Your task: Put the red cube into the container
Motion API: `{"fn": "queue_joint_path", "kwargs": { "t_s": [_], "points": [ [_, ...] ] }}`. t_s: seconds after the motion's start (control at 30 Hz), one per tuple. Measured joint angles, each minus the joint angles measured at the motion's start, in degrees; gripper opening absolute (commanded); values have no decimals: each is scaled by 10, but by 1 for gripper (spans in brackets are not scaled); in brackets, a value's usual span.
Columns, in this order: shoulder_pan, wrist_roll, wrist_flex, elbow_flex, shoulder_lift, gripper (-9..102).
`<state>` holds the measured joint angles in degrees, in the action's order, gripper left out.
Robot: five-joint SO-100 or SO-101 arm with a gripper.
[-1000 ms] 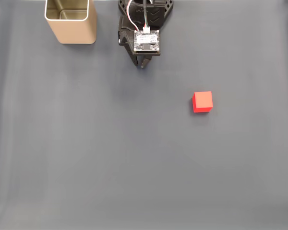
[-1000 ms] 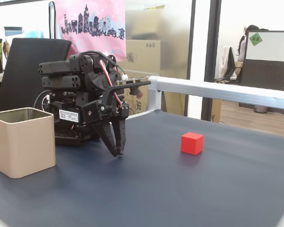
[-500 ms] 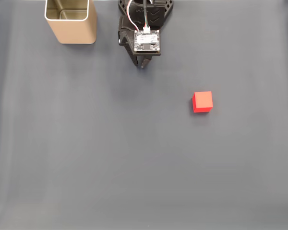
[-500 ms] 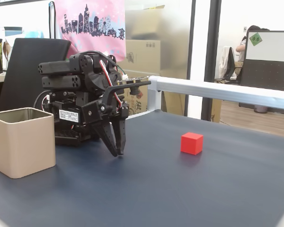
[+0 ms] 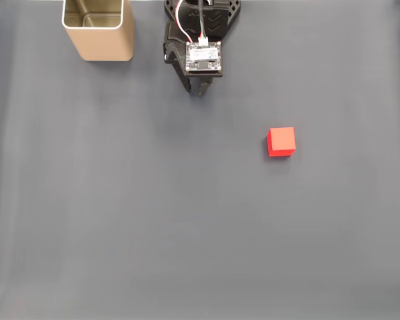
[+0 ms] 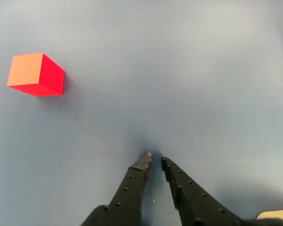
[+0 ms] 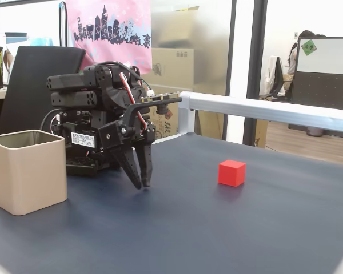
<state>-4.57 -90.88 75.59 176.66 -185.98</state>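
Note:
The red cube (image 5: 281,141) lies alone on the dark mat, right of centre in a fixed view; in the wrist view the cube (image 6: 35,74) sits at the upper left. The tan container (image 5: 107,43) stands upright at the top left with its mouth open, and shows at the left as the container (image 7: 27,174). My gripper (image 5: 195,91) hangs tip-down close over the mat beside the arm's base, between container and cube and touching neither. The gripper (image 6: 155,157) (image 7: 142,185) is open by a narrow gap, with nothing between its fingers.
The arm's black base (image 7: 83,142) stands just right of the container. A silver rail (image 7: 263,109) borders the mat's far side. Wide bare mat (image 5: 187,233) stretches around and in front of the cube.
The fingers have parted slightly from shut. The arm, cube and container have not moved.

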Motion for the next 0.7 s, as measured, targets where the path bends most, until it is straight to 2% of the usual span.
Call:
{"fn": "queue_joint_path", "kwargs": {
  "t_s": [0.23,0.4,0.7],
  "points": [
    [-1,6,-119,0,4,0],
    [-4,8,-197,-25,68,0],
    [-4,9,-243,-188,287,0]
  ]
}}
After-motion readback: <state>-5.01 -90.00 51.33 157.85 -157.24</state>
